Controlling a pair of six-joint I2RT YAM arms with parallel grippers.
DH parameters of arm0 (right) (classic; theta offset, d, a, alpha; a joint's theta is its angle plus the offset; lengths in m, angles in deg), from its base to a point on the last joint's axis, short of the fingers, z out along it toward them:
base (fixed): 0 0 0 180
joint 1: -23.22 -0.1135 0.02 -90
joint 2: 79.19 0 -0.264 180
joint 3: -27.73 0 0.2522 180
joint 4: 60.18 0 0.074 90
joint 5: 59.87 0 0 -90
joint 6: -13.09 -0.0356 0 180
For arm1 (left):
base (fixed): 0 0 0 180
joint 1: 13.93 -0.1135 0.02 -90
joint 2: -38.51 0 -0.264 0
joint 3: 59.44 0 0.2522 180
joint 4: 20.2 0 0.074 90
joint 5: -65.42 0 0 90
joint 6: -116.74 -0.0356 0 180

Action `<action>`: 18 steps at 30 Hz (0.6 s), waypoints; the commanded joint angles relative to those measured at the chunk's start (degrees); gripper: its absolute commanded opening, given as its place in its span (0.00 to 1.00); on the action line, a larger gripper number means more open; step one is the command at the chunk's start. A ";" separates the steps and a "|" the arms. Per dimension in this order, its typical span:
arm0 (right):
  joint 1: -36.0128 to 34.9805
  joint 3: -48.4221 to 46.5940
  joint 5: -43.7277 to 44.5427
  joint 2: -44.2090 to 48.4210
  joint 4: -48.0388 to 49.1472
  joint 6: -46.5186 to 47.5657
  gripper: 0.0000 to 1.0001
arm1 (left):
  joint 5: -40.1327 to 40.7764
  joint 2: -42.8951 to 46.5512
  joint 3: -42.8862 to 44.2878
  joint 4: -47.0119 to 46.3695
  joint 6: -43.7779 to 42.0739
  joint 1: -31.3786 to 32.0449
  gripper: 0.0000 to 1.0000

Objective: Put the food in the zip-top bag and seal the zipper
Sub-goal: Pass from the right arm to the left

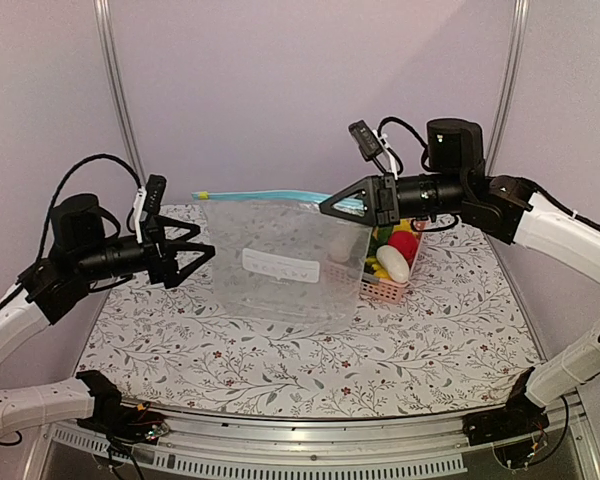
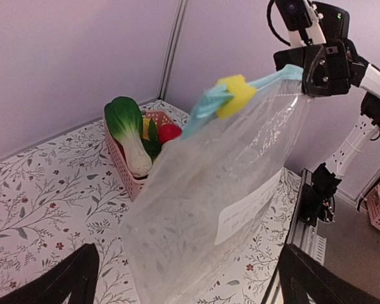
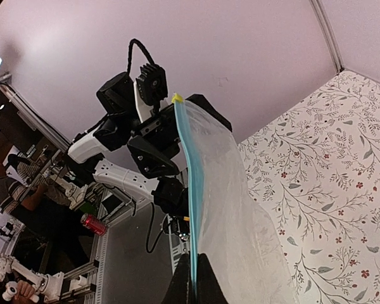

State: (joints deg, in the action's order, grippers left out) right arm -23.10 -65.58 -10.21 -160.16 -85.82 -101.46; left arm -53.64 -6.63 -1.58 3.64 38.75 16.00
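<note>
**One bag hung up, one hand on it, food in the basket**

The right gripper (image 1: 325,207) is clamped tight on the zipper (image 1: 270,195), the light-blue strip along the top of the one zip-top bag (image 1: 240,290). The bag hangs from it over the flowered table (image 1: 280,370). A single yellow slider (image 2: 236,94) sits at the strip's free end, and one white label (image 1: 280,266) shows on the bag's face. The left gripper (image 1: 202,243) is spread wide with nothing in it, its fingertips just beside the bag's left edge. Behind the bag stands one pink basket (image 1: 385,290) holding one bok choy (image 2: 130,136), one red fruit (image 2: 170,133) and some yellow pieces (image 2: 145,126) (too crowded to count). One pale round shape (image 1: 337,249) shows through the plastic; whether it lies inside the bag I cannot tell.
</note>
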 commanded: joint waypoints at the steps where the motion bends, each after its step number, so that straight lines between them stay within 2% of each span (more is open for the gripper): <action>1: 0.33 1.73 -2.89 2.50 2.95 -2.50 0.00 | -2.65 -0.60 1.21 -5.15 -1.14 -0.40 0.99; 5: 0.30 2.35 -5.07 3.12 3.12 -2.90 0.00 | -2.24 0.08 1.92 -5.36 -2.20 -0.87 1.00; 9: 0.30 2.59 -7.13 3.19 3.33 -3.27 0.00 | -7.59 -1.30 3.87 -4.83 -2.11 -1.56 0.98; 18: 0.32 3.89 -8.10 3.44 4.11 -3.89 0.00 | -15.59 -2.40 6.68 -2.70 -2.85 -1.89 0.60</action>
State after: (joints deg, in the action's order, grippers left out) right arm -23.10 -62.67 -17.09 -157.98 -82.89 -104.66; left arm -64.37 -8.75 3.69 -0.09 36.58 14.86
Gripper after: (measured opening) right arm 0.008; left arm 0.663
